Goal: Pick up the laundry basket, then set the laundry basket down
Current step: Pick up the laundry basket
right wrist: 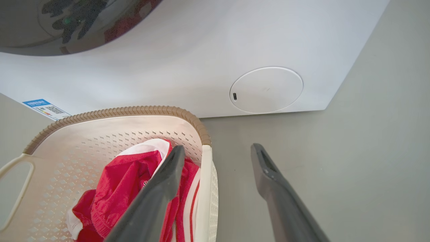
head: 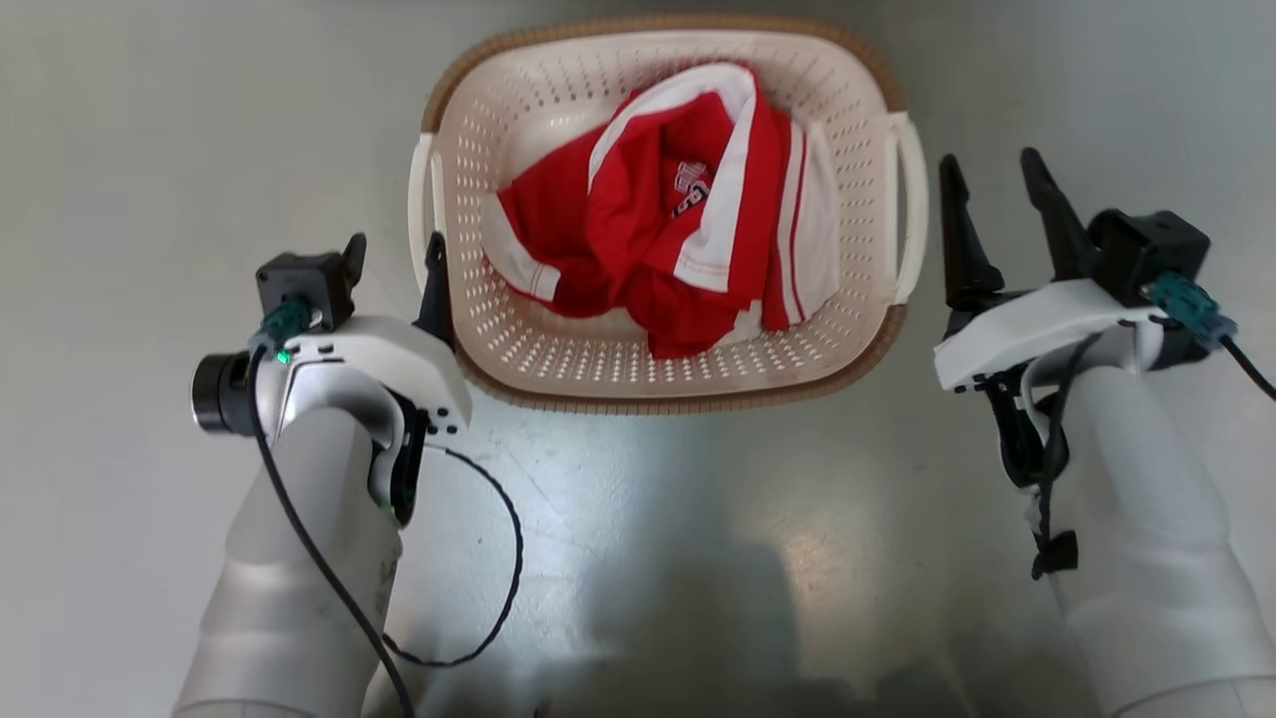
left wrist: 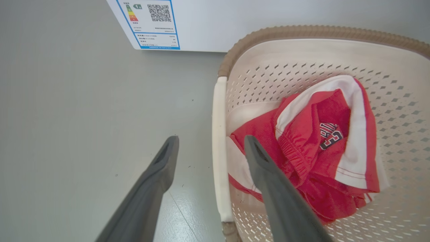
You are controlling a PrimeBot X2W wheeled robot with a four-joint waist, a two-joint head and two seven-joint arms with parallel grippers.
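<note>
Pale left forearm (head: 289,558) fills the near corner, and its left tool (head: 395,257) is spread wide with nothing in it. In its wrist view the fingers straddle the white left handle (head: 421,209) of the laundry basket (head: 558,369), one over the floor (head: 150,150), one over the inside. The basket sits on the floor between the arms, in front of the washing machine (right wrist: 201,67), with a red-and-white garment (head: 658,229) crumpled inside. Each loop handle runs fore-and-aft, parallel to the fingers.

Past the right handle (head: 915,199), the right tool (head: 990,170) is equally wide and empty. The head view puts it just outside its handle (though its own camera lines the handle up between the fingers). By my reading the left arm is nearer its grip, so the right needs to shift inward.
</note>
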